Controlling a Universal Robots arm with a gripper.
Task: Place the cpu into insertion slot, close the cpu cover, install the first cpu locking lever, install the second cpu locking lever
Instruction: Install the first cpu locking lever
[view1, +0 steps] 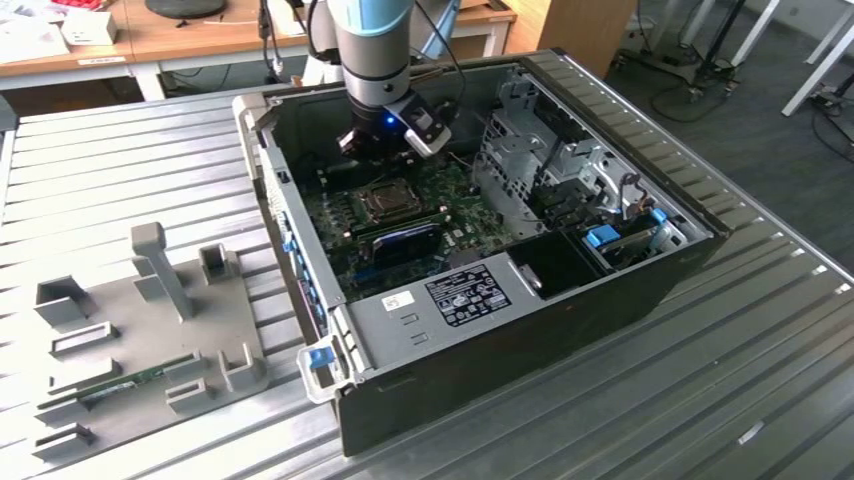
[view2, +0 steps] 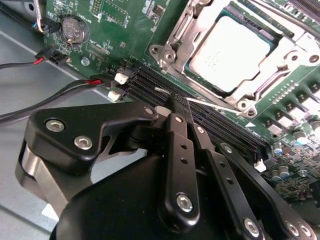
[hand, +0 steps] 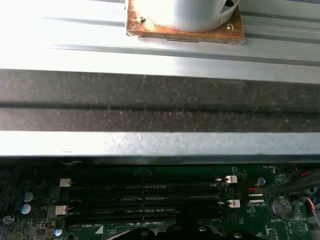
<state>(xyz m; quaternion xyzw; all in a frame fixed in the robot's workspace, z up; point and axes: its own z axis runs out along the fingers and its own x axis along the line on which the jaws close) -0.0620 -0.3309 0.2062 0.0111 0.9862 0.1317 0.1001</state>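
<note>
Step in hand, judged: a locking lever. The cpu (view2: 230, 55) already sits in its socket and the cpu cover (view2: 172, 35) lies flat around it, with the grey chip top showing through the window. So placing and closing look done.

In the exterior view the socket (view1: 387, 203) is mid-board inside the open computer case (view1: 601, 300). The gripper (view1: 383, 148) hangs at about 12 o'clock from it, close above the motherboard (view1: 441, 240).

In the second wrist view the gripper (view2: 177, 100) has its jaws together, no gap visible at the tips. The tips sit over the black memory slots (view2: 145, 80), just beside the socket edge. A thin silver lever rod (view2: 215, 105) runs out from right at the tips along that socket edge. The tips look to be touching or nipping its end. Cannot tell whether the rod is truly clamped or only pressed against.

To do it well:
- Keep the closed tips on the rod end, not on the slot latches (view2: 120, 78).
- Push the rod down and sideways under its hook in one slow arc.
- Keep clear of the red and black wires (view2: 75, 90) nearby.
- Watch that the cover stays flat; a lifted frame means the lever is not seated.

The first wrist view shows the memory slots (hand: 145, 200) and the case wall (hand: 160, 110).
</note>
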